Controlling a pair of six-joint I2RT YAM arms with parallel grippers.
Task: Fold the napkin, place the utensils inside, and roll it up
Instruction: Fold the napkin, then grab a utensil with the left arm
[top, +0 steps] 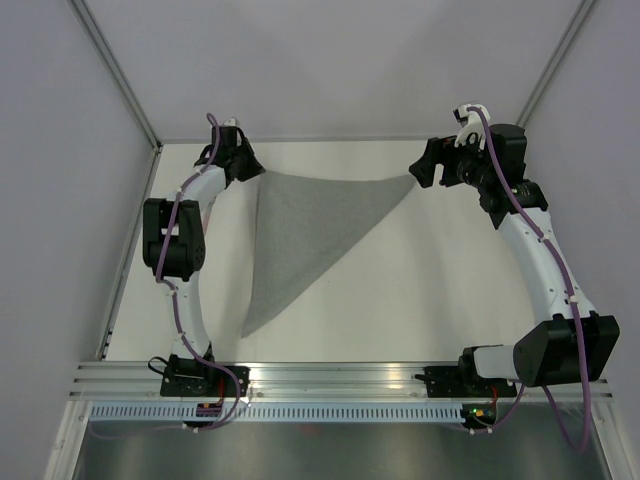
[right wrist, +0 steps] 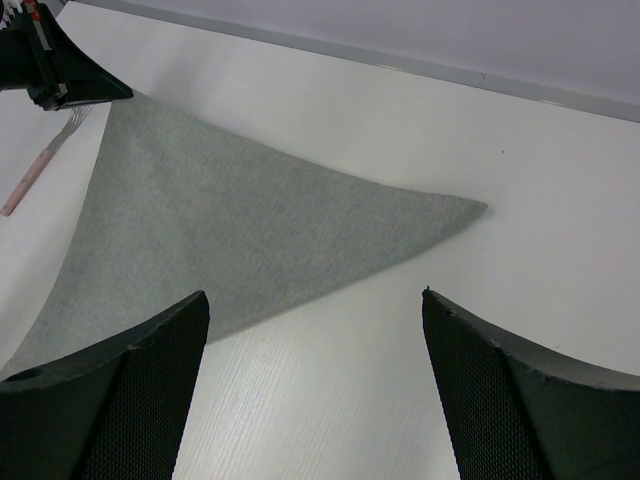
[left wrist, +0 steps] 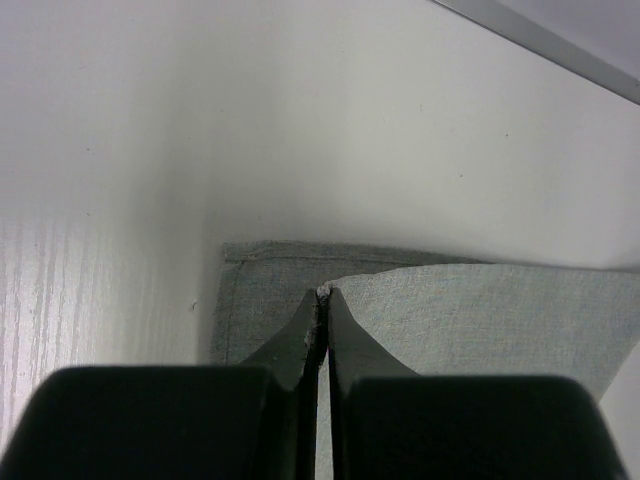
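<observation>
Grey matte napkin [top: 310, 225] lies folded into a flat triangle on your white desk [top: 430, 290]; your left pincer [left wrist: 323, 293] pinches its far-left corner, your right pincer [right wrist: 314, 296] hangs spread just beside the opposite tip.

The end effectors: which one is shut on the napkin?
The left end effector, pinching a napkin corner; the right end effector is wide open, holding nothing.

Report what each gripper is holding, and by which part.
Left gripper pinches the napkin by the corner of its folded-over layer. Right gripper is open, holding nothing.
</observation>
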